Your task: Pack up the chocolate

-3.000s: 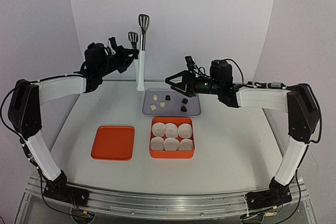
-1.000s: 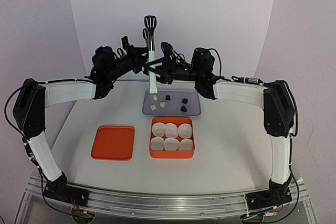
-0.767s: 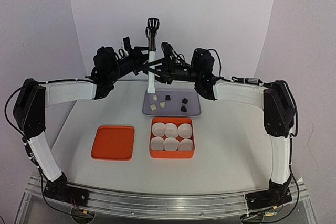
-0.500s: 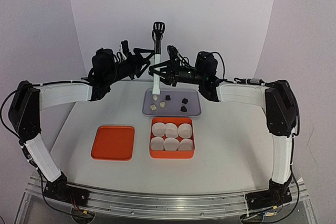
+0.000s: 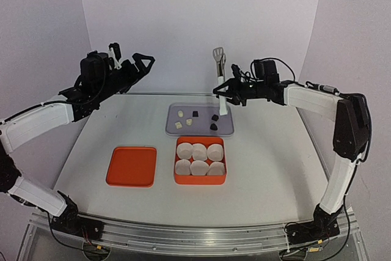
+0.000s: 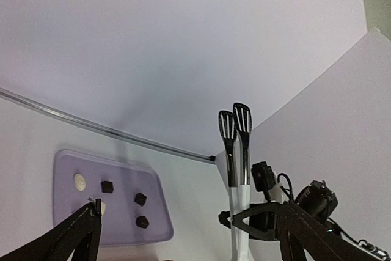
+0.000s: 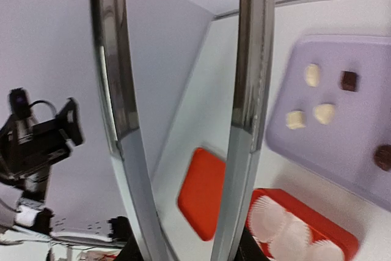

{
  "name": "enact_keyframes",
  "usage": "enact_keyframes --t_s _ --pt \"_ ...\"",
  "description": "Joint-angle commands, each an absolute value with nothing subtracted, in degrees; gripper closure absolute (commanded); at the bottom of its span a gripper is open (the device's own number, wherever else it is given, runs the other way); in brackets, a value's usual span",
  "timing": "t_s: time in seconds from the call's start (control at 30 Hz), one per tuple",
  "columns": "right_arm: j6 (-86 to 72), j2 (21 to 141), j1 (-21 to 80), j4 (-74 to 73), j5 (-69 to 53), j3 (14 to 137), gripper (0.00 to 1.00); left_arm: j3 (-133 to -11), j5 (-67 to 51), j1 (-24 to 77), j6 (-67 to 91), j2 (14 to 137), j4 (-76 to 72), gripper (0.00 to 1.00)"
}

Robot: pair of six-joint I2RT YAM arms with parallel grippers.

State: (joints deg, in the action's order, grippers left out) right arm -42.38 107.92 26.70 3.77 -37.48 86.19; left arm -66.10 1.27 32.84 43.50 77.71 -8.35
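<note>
Six chocolate lumps lie on the lilac tray [image 5: 201, 129]: cream ones [image 5: 181, 113] at its left, dark ones [image 5: 215, 117] at its right. The right wrist view shows cream chocolate [image 7: 312, 74] and dark chocolate [image 7: 349, 80] too. My right gripper [image 5: 227, 95] is shut on the white handle of the tongs [image 5: 219, 80], held upright over the tray's right end. The tongs' two metal arms [image 7: 247, 90] fill the right wrist view. My left gripper [image 5: 142, 65] is open and empty, high at the back left. In its wrist view the left gripper [image 6: 159, 212] stands wide, with the tongs [image 6: 238, 145] beyond.
An orange box [image 5: 178, 180] holding several white paper cups [image 5: 200, 150] sits just in front of the tray. Its flat orange lid [image 5: 131, 166] lies to the left. The white back wall stands close behind both grippers.
My left gripper has opened, let go of the tongs and drawn back to the left. My right gripper has tightened on the tongs and carried them right, over the tray's right end.
</note>
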Motion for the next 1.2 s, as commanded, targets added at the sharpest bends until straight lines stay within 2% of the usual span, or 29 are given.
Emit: enact_keyframes --t_s 0.0,0.23,0.37,0.57,0.7,0.8,0.93,1.17 --pt "-15.93 104.51 26.51 -38.47 -15.59 93.72 0.7 -63.48 14.77 32.78 37.55 74.19 5.78 0.0" --pt "-7.66 109.75 26.28 -58.2 -1.93 101.87 0.68 -63.67 20.03 32.78 37.38 76.49 10.84 0.0" --pt "-6.4 110.45 26.32 -60.3 1.93 103.53 0.66 -64.17 21.77 32.7 37.75 78.93 12.36 0.0" --pt "-1.49 112.46 26.29 -62.25 0.45 107.48 0.65 -66.19 22.56 32.61 36.53 82.57 12.69 0.0" --pt "5.44 115.51 26.64 -65.28 -1.02 111.1 0.65 -67.85 23.85 31.83 35.89 84.85 14.12 0.0" --pt "11.73 117.42 27.52 -65.79 3.4 112.71 0.64 -68.14 23.38 30.61 36.17 86.22 14.91 0.0" --pt "17.77 120.71 28.06 -65.78 10.26 116.27 0.64 -66.87 20.06 28.19 38.1 87.47 14.03 0.0" --pt "22.67 126.66 27.99 -65.74 12.65 122.0 0.63 -65.66 13.99 24.24 39.86 89.67 12.01 0.0"
